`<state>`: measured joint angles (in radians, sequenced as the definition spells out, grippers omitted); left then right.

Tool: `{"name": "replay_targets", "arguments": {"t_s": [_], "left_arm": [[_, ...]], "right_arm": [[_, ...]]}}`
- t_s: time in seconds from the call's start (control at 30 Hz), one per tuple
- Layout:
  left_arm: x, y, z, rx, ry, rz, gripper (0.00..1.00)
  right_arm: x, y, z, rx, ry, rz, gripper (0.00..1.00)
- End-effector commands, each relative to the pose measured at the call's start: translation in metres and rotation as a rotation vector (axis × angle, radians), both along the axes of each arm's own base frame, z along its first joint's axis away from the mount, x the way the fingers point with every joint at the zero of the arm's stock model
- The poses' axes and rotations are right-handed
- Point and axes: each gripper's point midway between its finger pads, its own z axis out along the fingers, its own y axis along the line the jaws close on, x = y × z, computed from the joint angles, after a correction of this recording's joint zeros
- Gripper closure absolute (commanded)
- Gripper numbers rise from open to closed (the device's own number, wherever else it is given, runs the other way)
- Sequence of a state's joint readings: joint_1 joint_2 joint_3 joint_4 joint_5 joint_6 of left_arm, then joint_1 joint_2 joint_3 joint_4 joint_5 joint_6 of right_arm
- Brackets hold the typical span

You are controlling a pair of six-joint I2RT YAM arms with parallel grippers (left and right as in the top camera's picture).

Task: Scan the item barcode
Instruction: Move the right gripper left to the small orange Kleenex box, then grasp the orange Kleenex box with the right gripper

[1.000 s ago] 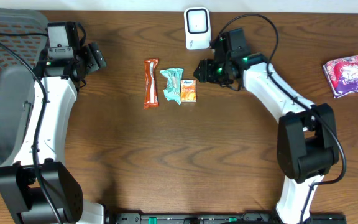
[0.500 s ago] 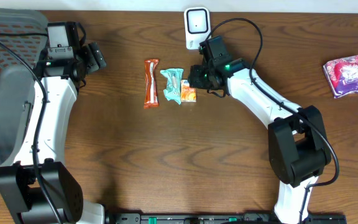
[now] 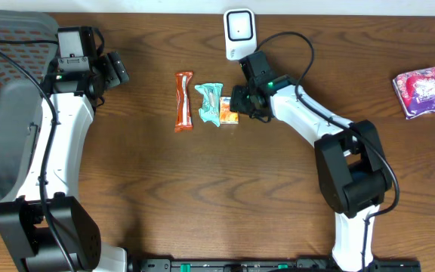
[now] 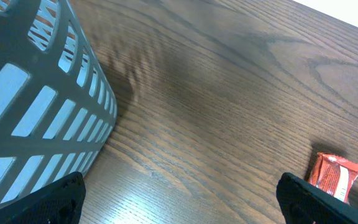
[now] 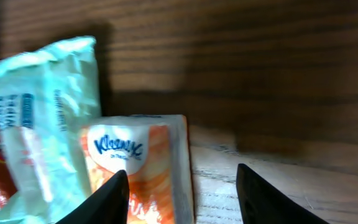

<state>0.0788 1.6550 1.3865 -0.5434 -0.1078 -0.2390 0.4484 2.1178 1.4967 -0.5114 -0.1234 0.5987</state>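
Your orange tissue pack [image 5: 135, 165] lies flat on the table [image 3: 202, 189], directly under the right gripper [image 5: 180, 186]. One finger [image 5: 101, 202] hangs over part of the pack, the pack's edge pokes into the gap, and the other finger sits over bare wood. The jaws are parted and grasp nothing.

From overhead, your right arm [image 3: 308, 113] stretches far and left, its wrist just near of the white scanner [image 3: 239, 32]. A teal packet [image 3: 211, 102] lies against the pack's left side, with a red bar [image 3: 183, 100] beyond it.

Your left gripper [image 3: 117, 68] is spread wide and empty, beside the grey basket [image 4: 36, 124].
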Motion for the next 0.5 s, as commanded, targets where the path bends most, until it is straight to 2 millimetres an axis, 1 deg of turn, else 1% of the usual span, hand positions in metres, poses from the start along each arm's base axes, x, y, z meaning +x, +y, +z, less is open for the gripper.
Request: {"name": "replay_targets", "arguments": {"t_s": [0.0, 0.23, 0.37, 0.47], "left_arm": [[0.0003, 0.0035, -0.0003, 0.002, 0.001, 0.017, 0.02], [0.0003, 0.0035, -0.0003, 0.002, 0.001, 0.017, 0.02], [0.0003, 0.0035, -0.0003, 0.002, 0.001, 0.017, 0.02], [0.0003, 0.0035, -0.0003, 0.002, 0.001, 0.017, 0.02]], "right_arm": [[-0.0065, 0.0063, -0.0085, 0.007, 0.028, -0.002, 0.5], [-0.0077, 0.0081, -0.0089, 0.006, 0.028, 0.002, 0.5], [-0.0089, 0.0084, -0.0104, 0.003, 0.03, 0.004, 0.53], [-0.0093, 0.0053, -0.0128, -0.026, 0.022, -0.004, 0.58]]}}
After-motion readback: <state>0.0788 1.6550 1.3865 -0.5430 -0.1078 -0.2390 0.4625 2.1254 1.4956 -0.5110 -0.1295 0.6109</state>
